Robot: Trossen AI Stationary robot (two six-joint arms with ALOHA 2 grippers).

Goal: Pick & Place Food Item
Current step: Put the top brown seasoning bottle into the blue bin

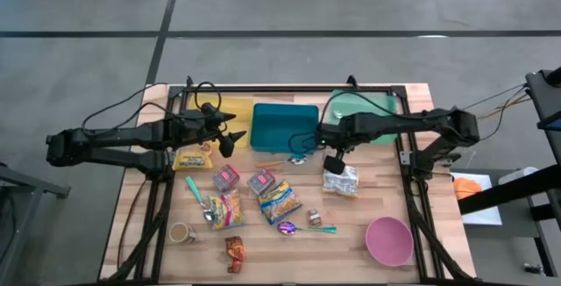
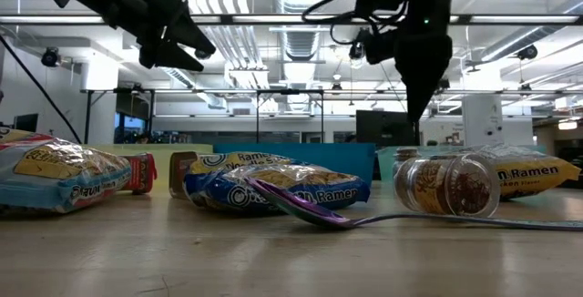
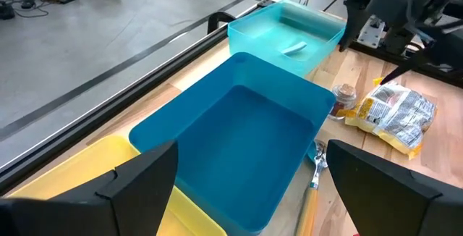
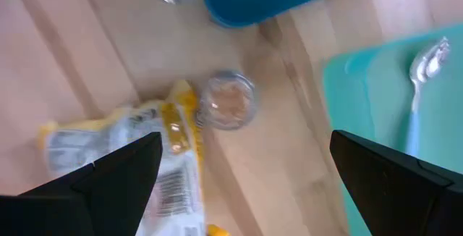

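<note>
Right gripper [image 1: 333, 164] hanging above the ramen packet [image 1: 341, 182], fingers spread as wide as they go, gripping nothing, clear of the wrapper. Packet flat on the bare wood of the table [image 1: 386, 203], right of the middle, just in front of the gap between the blue bin [image 1: 285, 125] and the green bin [image 1: 364, 106], near both but touching neither. Long axis roughly across the table from left to right, slightly tilted; which end is the top of the wrapper, cannot tell. Yellow-edged end of the packet just beside a small upright jar [image 4: 228, 100], lid up; touching or barely apart, cannot tell. Inside the green bin, a spoon [image 4: 425, 61] lying flat. Left gripper [image 1: 230, 138] off to the left, held over the near right part of the yellow bin beside the blue bin, fingers likewise spread wide, empty, well apart from the packet. Elsewhere on the front half of the table, well away from both grippers: more snack packets, small cups, a purple spoon [image 2: 301, 208] and a pink bowl [image 1: 389, 239].
</note>
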